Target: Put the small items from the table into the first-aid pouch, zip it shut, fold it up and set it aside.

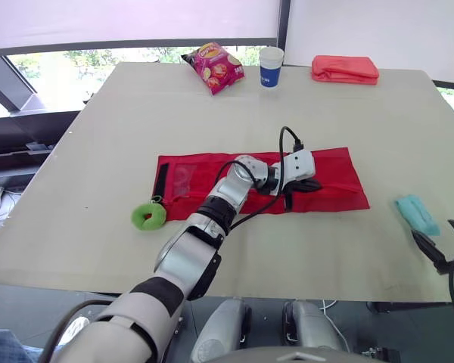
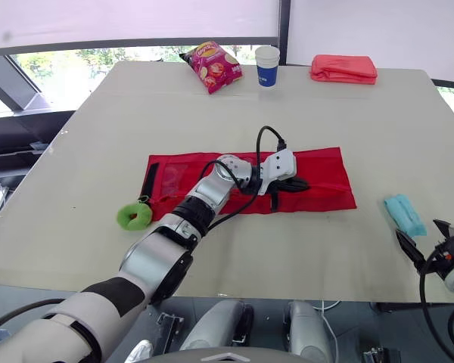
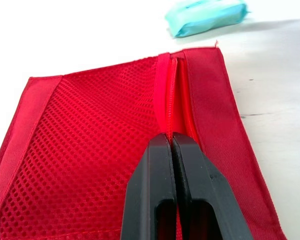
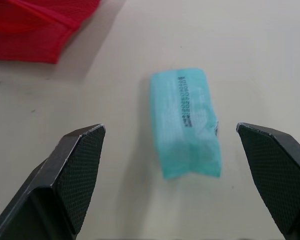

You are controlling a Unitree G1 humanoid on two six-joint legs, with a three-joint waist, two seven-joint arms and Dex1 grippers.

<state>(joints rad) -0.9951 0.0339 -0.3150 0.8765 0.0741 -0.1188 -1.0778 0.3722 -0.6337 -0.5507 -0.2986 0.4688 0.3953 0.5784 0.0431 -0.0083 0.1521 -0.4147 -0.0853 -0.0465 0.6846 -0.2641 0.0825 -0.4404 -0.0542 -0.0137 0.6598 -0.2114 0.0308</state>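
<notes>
The red first-aid pouch [image 1: 334, 175] lies unfolded flat in the middle of the table, its mesh pocket [image 3: 90, 135] facing up. My left gripper [image 3: 170, 138] rests on the pouch with its fingers shut right on the zipper line [image 3: 173, 95]; what they pinch is hidden. A teal packet [image 1: 417, 214] lies on the table to the right of the pouch. My right gripper [image 4: 168, 129] hovers open just short of that packet, one finger on each side of it. A green roll [image 1: 148, 216] sits off the pouch's left end.
At the far edge stand a pink snack bag [image 1: 214, 66], a paper cup [image 1: 271, 66] and a folded red cloth [image 1: 345, 68]. A black strap [image 1: 160, 181] lies at the pouch's left end. The table's far right corner is well beyond the teal packet.
</notes>
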